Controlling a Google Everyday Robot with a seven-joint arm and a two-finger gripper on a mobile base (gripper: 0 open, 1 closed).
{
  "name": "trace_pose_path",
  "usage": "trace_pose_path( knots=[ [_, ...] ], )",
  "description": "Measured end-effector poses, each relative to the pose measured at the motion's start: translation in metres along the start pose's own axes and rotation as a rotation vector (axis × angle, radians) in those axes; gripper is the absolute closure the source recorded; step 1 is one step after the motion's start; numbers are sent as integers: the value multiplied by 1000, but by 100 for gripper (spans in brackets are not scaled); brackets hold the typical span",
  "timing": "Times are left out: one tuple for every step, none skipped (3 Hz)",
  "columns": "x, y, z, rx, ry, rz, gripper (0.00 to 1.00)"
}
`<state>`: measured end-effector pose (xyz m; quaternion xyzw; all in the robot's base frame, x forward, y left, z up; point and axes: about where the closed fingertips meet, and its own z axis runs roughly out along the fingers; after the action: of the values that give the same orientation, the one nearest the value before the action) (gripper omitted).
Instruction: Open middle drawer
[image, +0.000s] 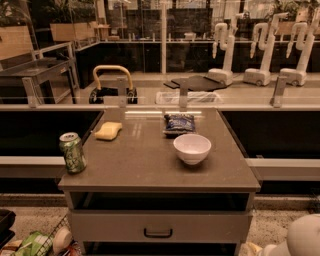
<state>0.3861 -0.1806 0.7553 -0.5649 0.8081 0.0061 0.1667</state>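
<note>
Below the cabinet top (145, 167) and the dark open recess (160, 201) sits the middle drawer (112, 227), a wide grey front that spans almost the full cabinet width and appears flush and fully closed. Its black pull handle (158, 233) is centred on the front, close to the lower edge of the view. On the cabinet top stand a green can (73, 152) at the left edge, a yellow sponge (108, 131) further back, a blue snack bag (179, 123) at the rear centre and a white bowl (192, 148) right of centre; none of these overhangs the drawer front. A white rounded arm segment (304, 236) occupies the lower right corner, well apart from the handle. The gripper is outside the view, somewhere beyond that corner, so whether it is apart or together cannot be told. Judged step: approach, with no contact made and the pull not yet begun. The next move calls for bringing the gripper level with the handle and square to the drawer front, closing it around the curved pull, then drawing straight outward along the drawer's travel, with no sideways or upward load on the pull
</note>
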Motion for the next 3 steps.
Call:
trace_pose_path(
  knots=[
    [-9, 6, 28, -12, 19, -13, 0],
    [-36, 26, 132, -51, 57, -69, 0],
    [-56, 32, 184, -64, 37, -78, 0]
  ],
)
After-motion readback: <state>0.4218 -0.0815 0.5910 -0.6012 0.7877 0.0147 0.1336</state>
